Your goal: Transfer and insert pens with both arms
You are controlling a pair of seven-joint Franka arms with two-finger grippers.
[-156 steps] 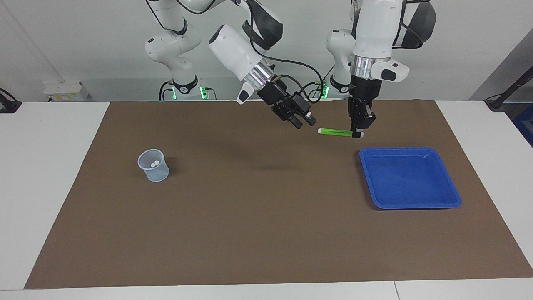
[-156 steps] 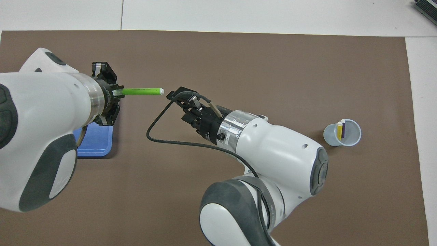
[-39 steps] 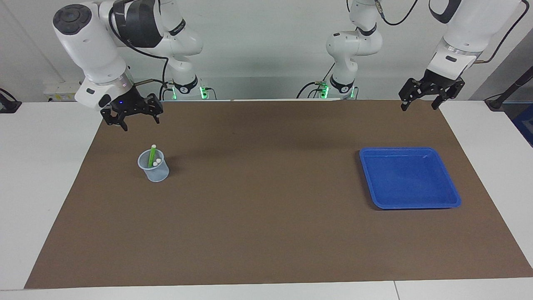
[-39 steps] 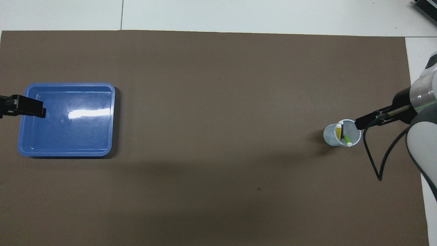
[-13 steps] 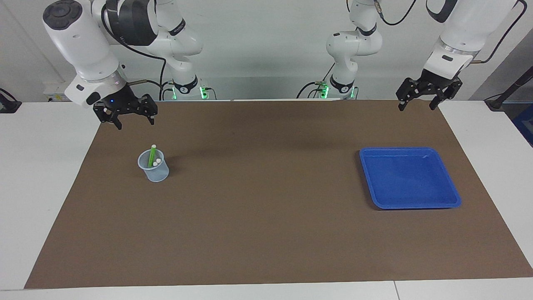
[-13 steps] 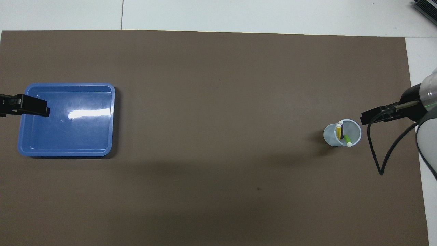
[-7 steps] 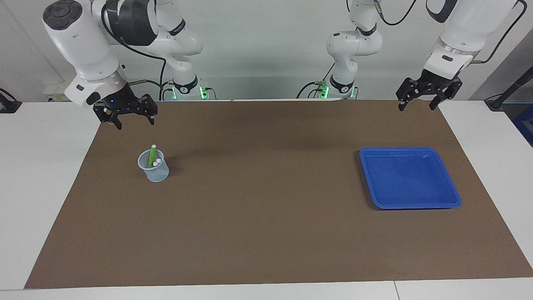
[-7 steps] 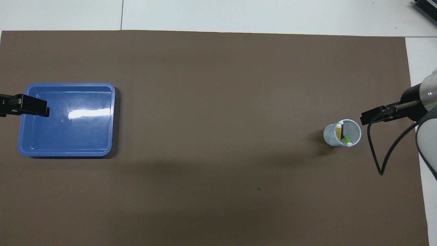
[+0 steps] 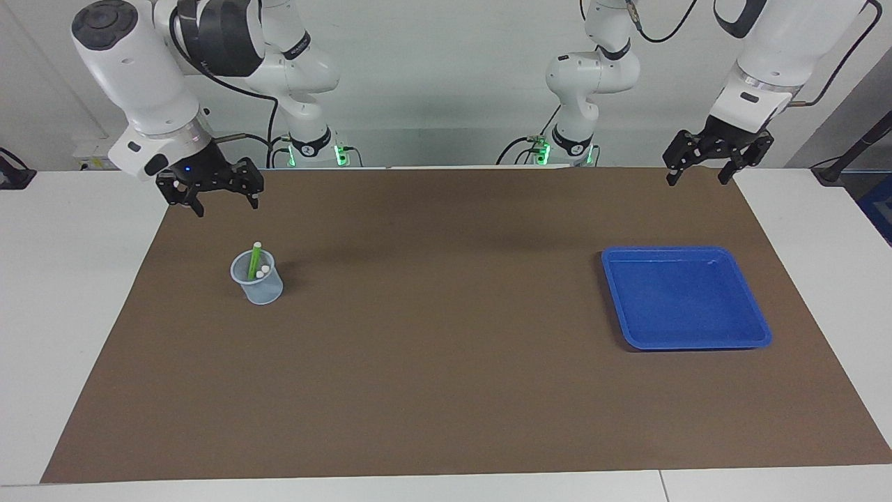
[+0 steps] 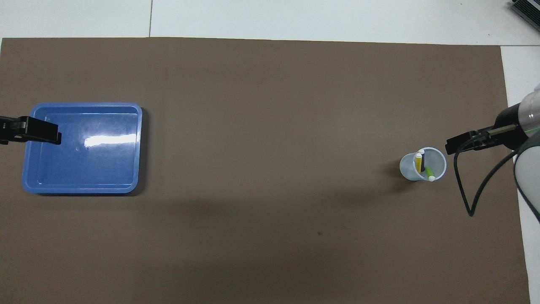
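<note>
All three pens sit in the cup [image 9: 257, 286] at the left of the facing view: green pen [image 9: 254, 262] leaning and sticking out the top, yellow pen [image 10: 418, 162] and purple pen [image 10: 423, 161] upright beside it. None of them is near any fingers. The right gripper [image 9: 217, 204] hangs over the mat's upper left corner, up and left of the cup, fingers spread and empty. The left gripper [image 9: 698, 177] hangs over the upper right corner, above the tray [image 9: 755, 317], fingers apart too, nothing held. Compared with a second ago, nothing has moved. Count: three pens, one cup, one blue tray, two grippers.
</note>
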